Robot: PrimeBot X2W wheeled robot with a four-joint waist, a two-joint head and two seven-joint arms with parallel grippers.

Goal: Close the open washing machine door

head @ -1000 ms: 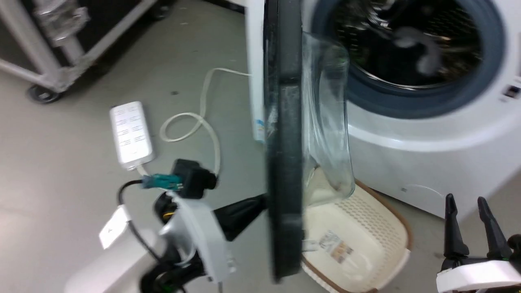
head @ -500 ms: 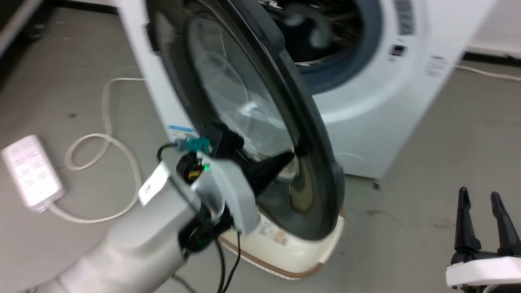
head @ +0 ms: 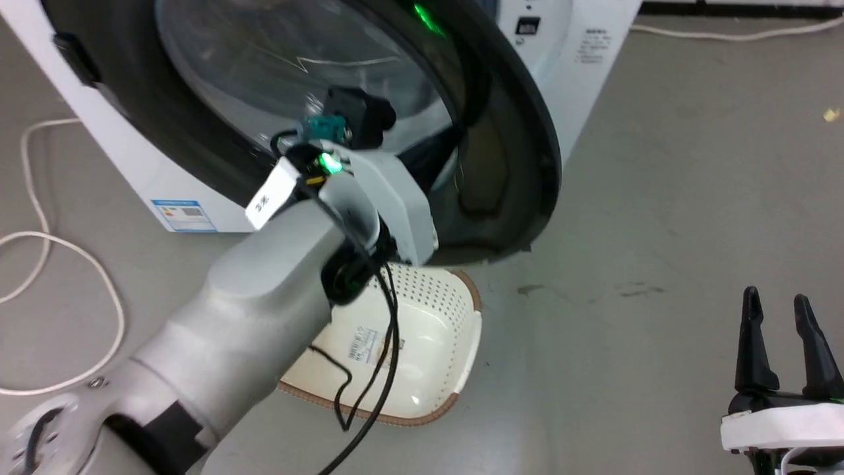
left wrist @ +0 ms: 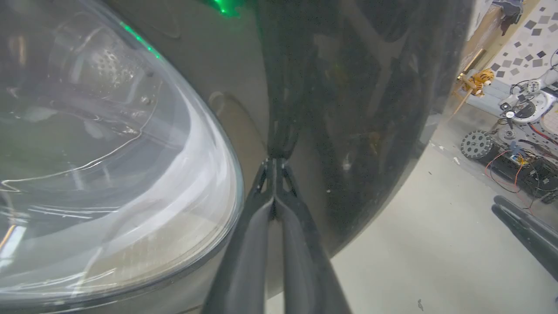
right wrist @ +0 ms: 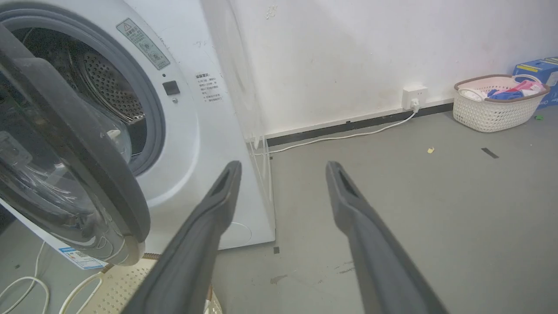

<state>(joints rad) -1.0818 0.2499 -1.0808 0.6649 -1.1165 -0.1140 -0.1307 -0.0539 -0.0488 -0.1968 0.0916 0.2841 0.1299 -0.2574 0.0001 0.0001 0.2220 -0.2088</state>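
- My left gripper [left wrist: 275,165] is squeezed tight with nothing in it. Its tips press on the black rim of the washing machine door [head: 527,119], right in front.
- Behind the door is the washing machine [right wrist: 205,131]. I see a gap between them, so the door is partway shut and needs more pushing.
- My right gripper [right wrist: 283,170] is spread wide and empty, well off to the side.
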